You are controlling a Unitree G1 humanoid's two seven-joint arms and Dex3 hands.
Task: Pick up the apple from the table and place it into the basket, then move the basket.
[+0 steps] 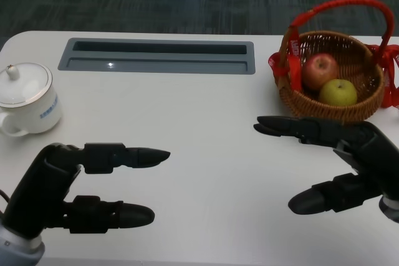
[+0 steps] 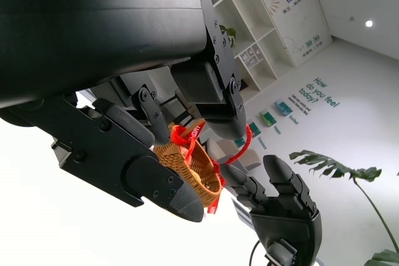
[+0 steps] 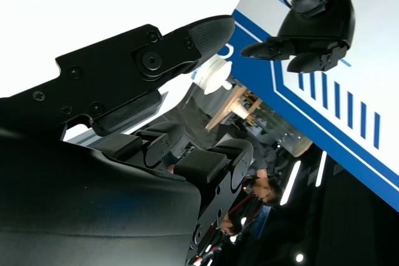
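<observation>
A wicker basket [image 1: 349,109] with a red handle stands at the table's far right. Inside it lie a red apple [image 1: 320,70] and a yellow-green apple [image 1: 338,93]. My right hand [image 1: 340,163] hovers just in front of the basket, fingers apart, holding nothing. My left hand [image 1: 87,182] is at the lower left, also open and empty. The left wrist view shows the basket [image 2: 187,163] past my left hand's fingers [image 2: 149,182], with the right hand [image 2: 280,207] beside it. The right wrist view shows my own right hand [image 3: 124,85] and the left hand [image 3: 315,26] far off.
A white lidded cup [image 1: 26,99] stands at the left of the table. A grey recessed slot [image 1: 157,56] runs along the back. In the right wrist view the cup [image 3: 218,74] shows between the fingers, and a person is dimly seen beyond.
</observation>
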